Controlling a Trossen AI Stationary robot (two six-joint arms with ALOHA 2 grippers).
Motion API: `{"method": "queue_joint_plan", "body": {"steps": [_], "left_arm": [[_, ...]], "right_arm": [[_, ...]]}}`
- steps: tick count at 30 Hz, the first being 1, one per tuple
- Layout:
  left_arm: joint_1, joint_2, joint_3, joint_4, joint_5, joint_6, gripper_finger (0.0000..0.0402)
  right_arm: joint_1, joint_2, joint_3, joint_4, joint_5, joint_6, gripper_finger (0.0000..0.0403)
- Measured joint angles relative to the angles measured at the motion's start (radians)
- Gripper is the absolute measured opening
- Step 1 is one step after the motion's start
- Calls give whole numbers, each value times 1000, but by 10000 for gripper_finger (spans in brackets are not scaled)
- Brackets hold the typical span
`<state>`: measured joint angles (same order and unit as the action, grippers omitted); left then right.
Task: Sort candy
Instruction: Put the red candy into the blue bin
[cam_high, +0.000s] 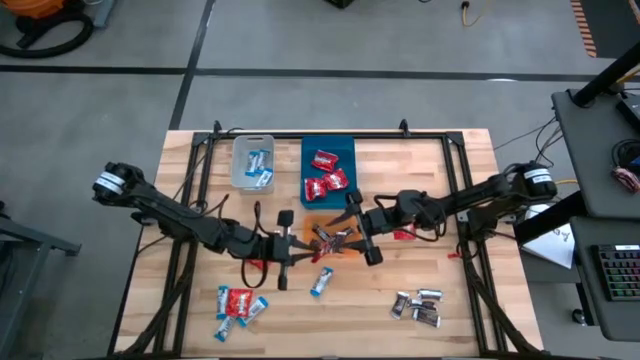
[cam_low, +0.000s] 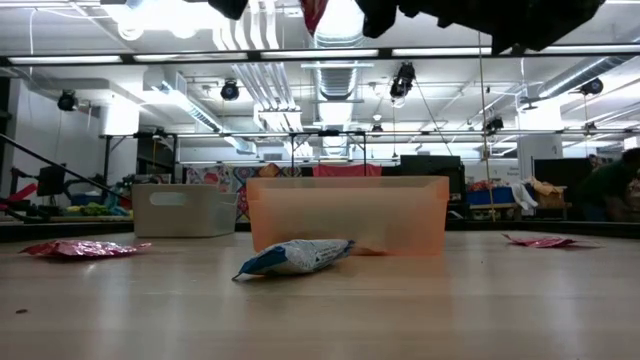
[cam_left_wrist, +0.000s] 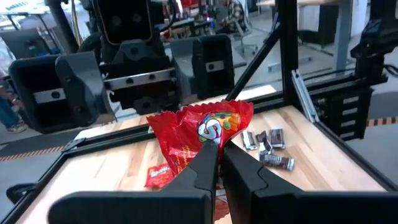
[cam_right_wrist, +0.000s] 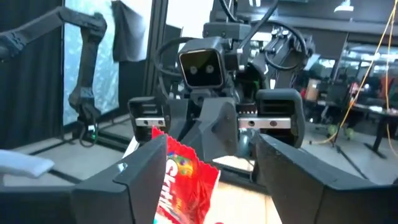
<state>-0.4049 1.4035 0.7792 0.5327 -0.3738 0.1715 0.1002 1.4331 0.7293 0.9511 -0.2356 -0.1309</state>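
Your left gripper (cam_left_wrist: 216, 163) pinches a red candy (cam_left_wrist: 202, 134); the right gripper (cam_right_wrist: 205, 171) stands spread.
It's light, crinkly and slippery, so take its free upper edge.

You have three rectangular plastic bins on the wooden bench (cam_high: 190, 310): a clear bin (cam_high: 253, 162) at the far side, a blue bin (cam_high: 328, 165) just beside it, and an orange bin (cam_low: 346, 213) nearer the bench's middle. Off to the right of the bench you see a grey desk (cam_high: 590, 150) with a keyboard (cam_high: 618, 270) at the picture's edge.

Bright overhead lamps, blurred foreground.
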Motion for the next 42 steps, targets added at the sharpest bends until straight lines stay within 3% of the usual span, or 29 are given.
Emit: {"method": "queue_joint_plan", "body": {"steps": [6, 11, 15, 23, 33, 38, 42], "left_arm": [[3, -3, -30, 61, -1, -10, 0], [8, 1, -23, 60, 0, -7, 0], [10, 1, -21, 58, -3, -5, 0], [14, 1, -21, 62, -35, -33, 1], [23, -10, -21, 4, -110, -81, 88], [24, -54, -21, -145, -176, -166, 125], [24, -106, -21, -330, -187, -273, 137]], "right_arm": [[-2, 24, 30, -68, -1, 1, 262], [-2, 43, 38, -72, -2, 13, 246], [-2, 59, 37, -68, -5, 12, 196], [-2, 63, 40, -64, -34, -16, 27], [-14, 53, 40, -107, -22, -10, 9], [-39, 27, 41, -225, 91, 3, 9], [-79, -7, 78, -445, 296, 5, 9]]}}
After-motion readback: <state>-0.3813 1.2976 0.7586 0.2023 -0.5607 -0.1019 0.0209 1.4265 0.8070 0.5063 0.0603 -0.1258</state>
